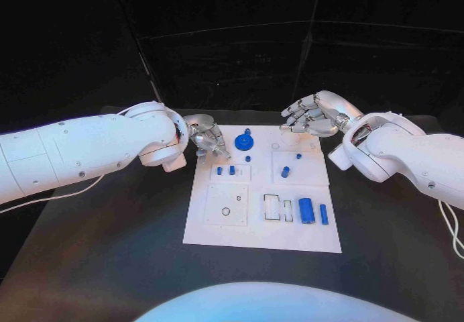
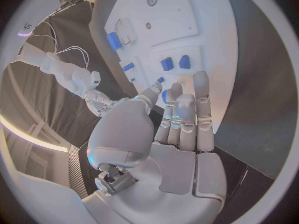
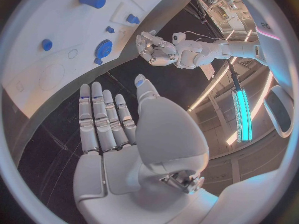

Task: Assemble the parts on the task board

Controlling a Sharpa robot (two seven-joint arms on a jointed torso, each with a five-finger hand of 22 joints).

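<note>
The white task board (image 1: pixel 261 228) lies in the middle of the black table. A blue gear (image 1: pixel 245 141) stands near its far edge, small blue pegs (image 1: pixel 225 170) sit left of centre, and a blue cylinder (image 1: pixel 306 210) lies beside a thin blue bar (image 1: pixel 324 215) at the near right. My left hand (image 1: pixel 206 135) hovers at the board's far left corner with its fingers (image 2: pixel 184 117) curled and nothing in them. My right hand (image 1: pixel 311 113) hangs over the far right corner, fingers (image 3: pixel 106 119) stretched out, holding nothing. The gear (image 3: pixel 102 49) lies left of the right hand.
Black table surface (image 1: pixel 106 248) surrounds the board on all sides. Two more blue pieces (image 1: pixel 285 172) stand in the board's right middle panel. Empty rectangular slots (image 1: pixel 271 206) sit left of the cylinder. The right hand (image 2: pixel 99 102) appears left of the board in the left wrist view.
</note>
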